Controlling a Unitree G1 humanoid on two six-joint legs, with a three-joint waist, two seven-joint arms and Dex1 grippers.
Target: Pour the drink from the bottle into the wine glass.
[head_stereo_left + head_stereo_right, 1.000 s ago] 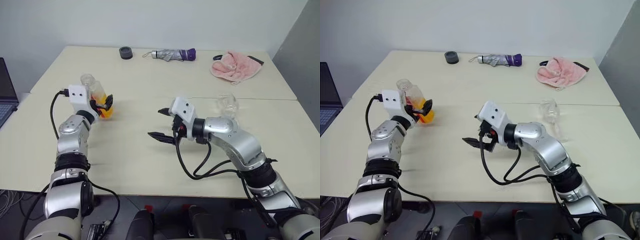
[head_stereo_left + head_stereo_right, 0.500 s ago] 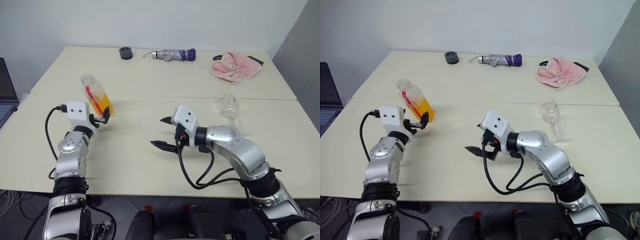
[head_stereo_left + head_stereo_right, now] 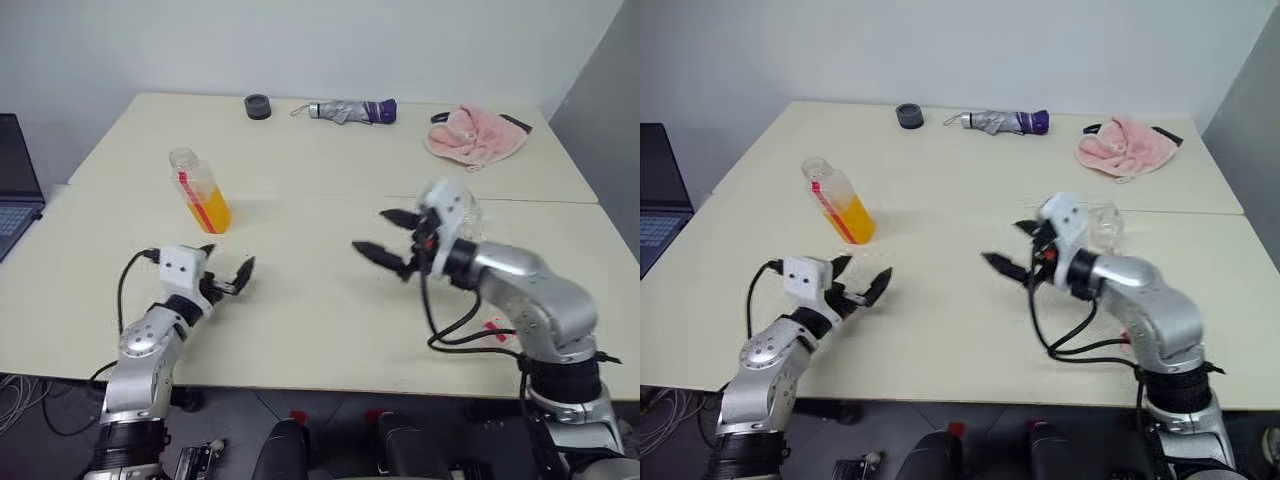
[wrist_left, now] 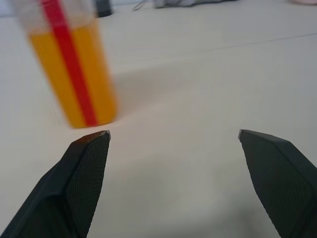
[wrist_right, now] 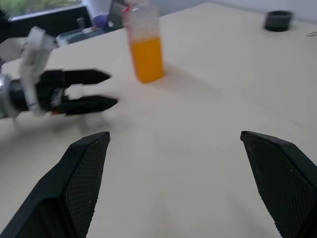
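Observation:
The bottle (image 3: 200, 190) stands on the left half of the table, its lower half filled with the orange drink (image 3: 211, 211), a red strip down its side. My left gripper (image 3: 228, 272) is open and empty, nearer the front edge than the bottle and apart from it. In the left wrist view the bottle (image 4: 69, 64) rises beyond that gripper's left fingertip. My right gripper (image 3: 383, 236) is open and empty at mid-table, pointing left. The clear wine glass (image 3: 463, 208) sits just behind that hand, partly hidden by it.
Along the far edge lie a black round object (image 3: 257, 105), a folded grey and purple umbrella (image 3: 345, 110) and a pink towel (image 3: 475, 137). A laptop (image 3: 14, 195) sits at the far left. A seam (image 3: 300, 196) crosses the cream table.
My left gripper has let go of the bottle and drawn back toward the front edge, leaving the bottle standing. The right gripper has swung right, close to the wine glass.

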